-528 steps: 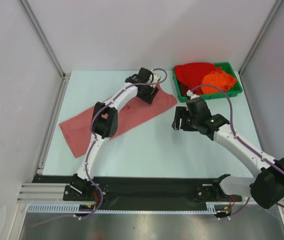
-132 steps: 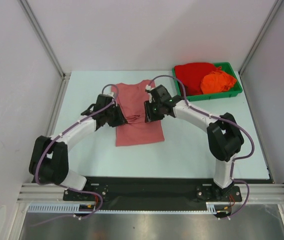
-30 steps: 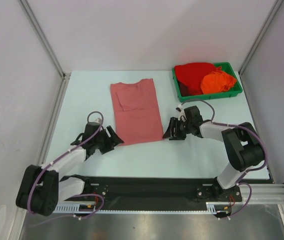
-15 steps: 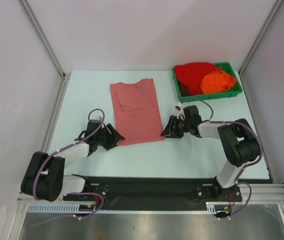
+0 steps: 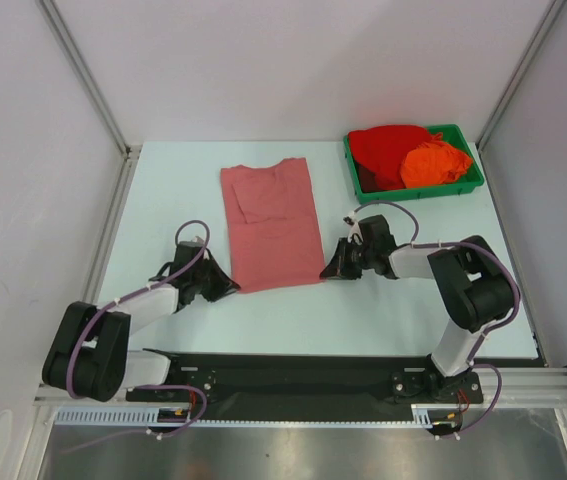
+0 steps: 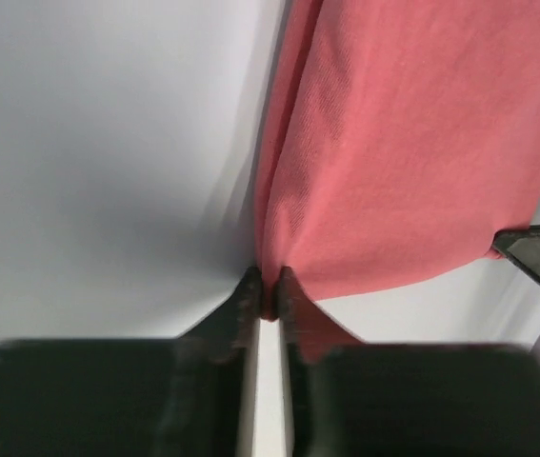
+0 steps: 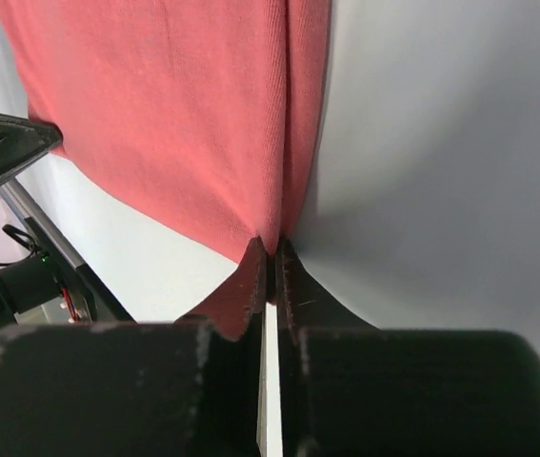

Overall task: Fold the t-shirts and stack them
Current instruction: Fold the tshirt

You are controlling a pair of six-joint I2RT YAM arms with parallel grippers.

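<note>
Pale blue-white surface, boxed by plain white walls, metal posts in far corners. Black rail along near edge carries both arm bases. Salmon t-shirt lies flat mid-surface, folded into narrow rectangle, collar end far. At near hem, left jaws clamped on left corner, right jaws clamped on right corner, both arms low. Green tray at far right holds red t-shirt and orange t-shirt, bunched, touching.

top: overhead from near edge, whole table | wrists: close, low, apparently facing each other | shared: salmon t-shirt hem
</note>
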